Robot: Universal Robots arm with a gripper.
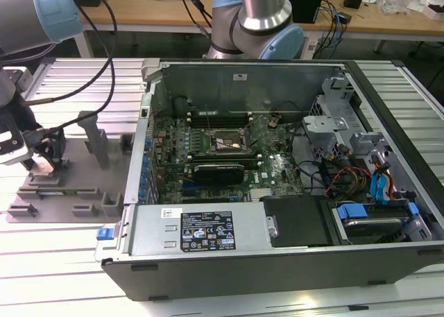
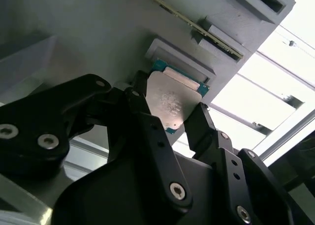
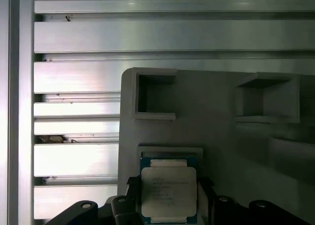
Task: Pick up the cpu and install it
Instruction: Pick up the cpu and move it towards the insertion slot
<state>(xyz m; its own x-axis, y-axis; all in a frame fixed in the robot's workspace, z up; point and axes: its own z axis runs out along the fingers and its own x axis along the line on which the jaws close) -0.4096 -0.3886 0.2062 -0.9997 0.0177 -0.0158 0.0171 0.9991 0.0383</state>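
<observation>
In the exterior view the arm [image 1: 41, 12] reaches down at the view's left. Its gripper [image 1: 44, 159] hangs low over the grey fixture [image 1: 76, 189]. The fixture lies on the ribbed metal counter [image 1: 62, 261], just beside the open computer case [image 1: 277, 254]. Inside the case the motherboard [image 1: 277, 168] lies flat, with its dark socket [image 1: 225, 142] near the middle, well apart from the gripper.

In the second wrist view the black fingers [image 2: 147, 126] stand narrow, one on each side of the cpu [image 2: 172, 97], and press against two opposite edges of it. Its pale metal top faces the camera, with a green rim showing round it. The chip is right at a shallow framed pocket of the fixture. I cannot tell whether it rests in the pocket or is raised off it.

In the first wrist view the cpu [image 3: 169, 195] sits square between the fingers, at that framed pocket. A square recess [image 3: 155, 94] lies farther along the grey block, and the counter's slats run beside it.
</observation>
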